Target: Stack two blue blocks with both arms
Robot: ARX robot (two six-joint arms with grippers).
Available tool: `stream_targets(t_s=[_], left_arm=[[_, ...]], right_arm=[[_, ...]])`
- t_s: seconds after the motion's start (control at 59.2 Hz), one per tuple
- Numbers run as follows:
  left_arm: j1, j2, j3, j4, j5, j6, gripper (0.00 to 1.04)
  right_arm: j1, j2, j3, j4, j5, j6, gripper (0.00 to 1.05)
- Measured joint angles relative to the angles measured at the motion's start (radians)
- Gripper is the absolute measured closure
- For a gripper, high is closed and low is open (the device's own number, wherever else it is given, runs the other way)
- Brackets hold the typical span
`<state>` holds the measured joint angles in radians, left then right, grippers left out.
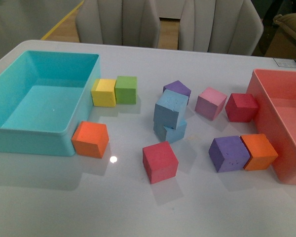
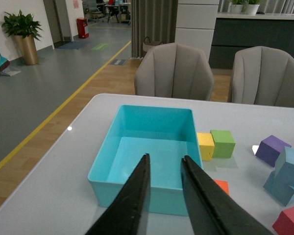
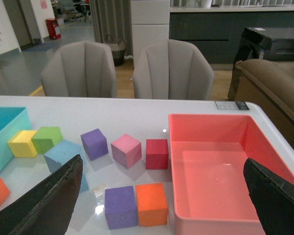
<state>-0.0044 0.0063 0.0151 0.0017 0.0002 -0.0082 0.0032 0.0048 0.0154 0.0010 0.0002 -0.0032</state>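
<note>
The two blue blocks stand stacked mid-table: the upper blue block (image 1: 170, 108) rests twisted and a little offset on the lower blue block (image 1: 170, 131). They also show at the edge of the left wrist view, upper (image 2: 290, 166) on lower (image 2: 279, 188). Neither arm appears in the front view. My left gripper (image 2: 165, 157) is open and empty, held level, high and back from the turquoise bin (image 2: 137, 193), well left of the stack. The right gripper (image 3: 162, 161) is open wide and empty above the table's right half; its finger (image 3: 54, 200) hides part of the upper blue block (image 3: 63, 152).
The turquoise bin (image 1: 19, 133) fills the left, a pink bin (image 1: 276, 123) the right. Loose cubes surround the stack: yellow (image 1: 104, 92), green (image 1: 126, 89), orange (image 1: 91, 139), red (image 1: 160, 162), purple (image 1: 177, 89), pink (image 1: 210, 102), dark red (image 1: 241, 107), purple (image 1: 228, 153), orange (image 1: 258, 151).
</note>
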Motion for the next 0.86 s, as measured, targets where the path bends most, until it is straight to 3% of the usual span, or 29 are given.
stream_targets(t_s=[0.321, 0.861], left_arm=[[0.000, 0.000, 0.000, 0.000, 0.000, 0.000, 0.08], [0.000, 0.000, 0.000, 0.000, 0.000, 0.002, 0.09]], right_arm=[[0.000, 0.000, 0.000, 0.000, 0.000, 0.000, 0.09], [0.000, 0.000, 0.000, 0.000, 0.000, 0.000, 0.09]])
